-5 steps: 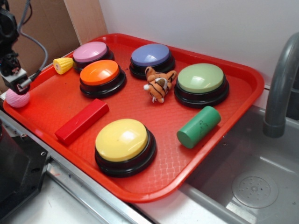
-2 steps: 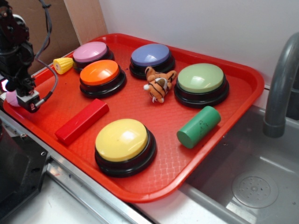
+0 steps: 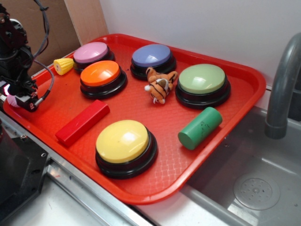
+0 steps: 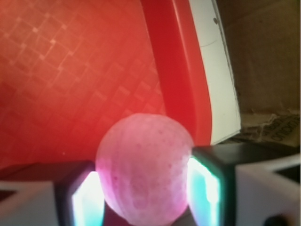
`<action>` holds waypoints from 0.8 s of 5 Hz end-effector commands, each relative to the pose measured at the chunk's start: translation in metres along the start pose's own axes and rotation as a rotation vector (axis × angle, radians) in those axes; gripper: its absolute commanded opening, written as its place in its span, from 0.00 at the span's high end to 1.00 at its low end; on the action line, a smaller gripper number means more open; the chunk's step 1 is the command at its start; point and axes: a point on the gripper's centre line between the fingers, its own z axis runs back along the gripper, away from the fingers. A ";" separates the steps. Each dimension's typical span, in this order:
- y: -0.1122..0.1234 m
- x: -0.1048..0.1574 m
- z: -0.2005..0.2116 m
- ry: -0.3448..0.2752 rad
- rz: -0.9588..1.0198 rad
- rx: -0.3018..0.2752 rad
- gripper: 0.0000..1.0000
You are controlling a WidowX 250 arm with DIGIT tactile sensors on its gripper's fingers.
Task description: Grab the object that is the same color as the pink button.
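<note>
The object, a small pink knitted ball, sits between my two fingers in the wrist view, and both lit pads touch its sides. My gripper is shut on it, just inside the red tray's left rim. In the exterior view my gripper is low at the tray's left edge, and only a sliver of the ball shows behind it. The pink button stands at the tray's back left, well away from my gripper.
On the red tray stand an orange button, a blue-purple button, a green button and a yellow button. A yellow corn toy, red block, toy tiger and green cylinder lie among them. A faucet rises at the right.
My gripper came down from above the tray's edge onto the pink ball, which now sits between the fingers. Since 0.4 s ago it has barely moved.
</note>
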 end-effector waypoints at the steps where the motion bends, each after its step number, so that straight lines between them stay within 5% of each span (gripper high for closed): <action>1: 0.010 -0.002 0.009 0.020 0.043 0.011 1.00; 2: 0.008 0.000 0.019 0.034 0.052 0.006 1.00; 4: -0.032 0.019 0.077 -0.030 -0.036 -0.211 1.00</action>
